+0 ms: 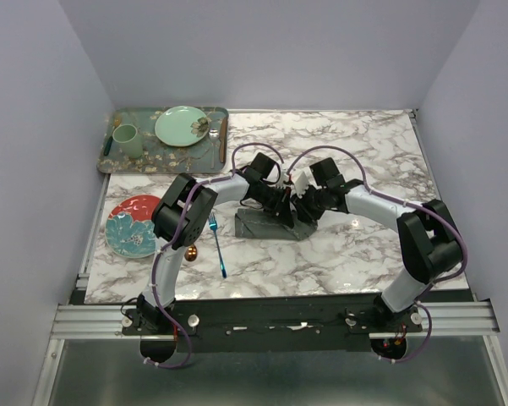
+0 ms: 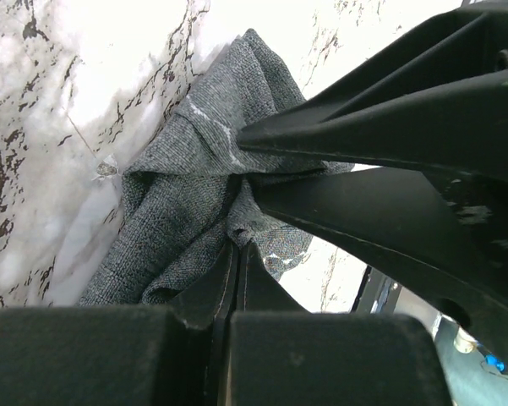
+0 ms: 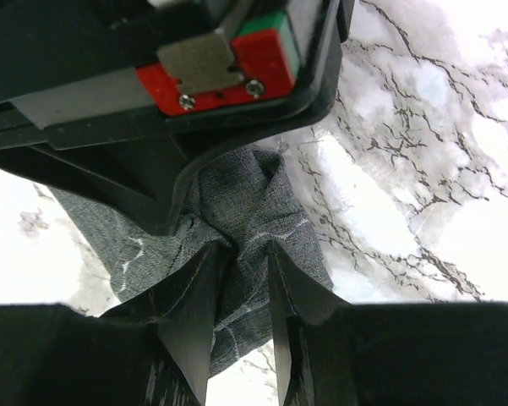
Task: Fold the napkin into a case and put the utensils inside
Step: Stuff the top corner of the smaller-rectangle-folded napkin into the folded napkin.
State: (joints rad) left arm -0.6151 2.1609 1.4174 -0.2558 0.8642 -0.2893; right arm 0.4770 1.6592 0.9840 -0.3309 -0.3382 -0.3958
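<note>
Two arm bases sit at the near edge of the marbled surface (image 1: 363,254). Just past them on the left, the blue fork (image 1: 219,247) lies flat with its tines pointing away. The copper spoon (image 1: 193,252) is just beside it, mostly hidden under the left arm. Further left is a red-and-teal floral plate (image 1: 133,225), apart from both utensils.

Mid-surface: the napkin (image 1: 266,225) is dark grey and folded into a long, fairly flat strip. Pale stitch lines show on the folds. Both claws meet over its right end, nearly touching each other.
- Left claw (image 2: 237,247): clenched tight, a ridge of napkin pinched between the fingers.
- Right claw (image 3: 243,249): fingers a little apart, with a thick fold of napkin between them, not yet gripped.

Neither utensil is on or in the napkin.

Far left corner: a patterned green tray (image 1: 104,157) carries a green cup (image 1: 125,139), a mint plate (image 1: 180,125) and a brown-handled utensil (image 1: 222,140) along its right side.
</note>
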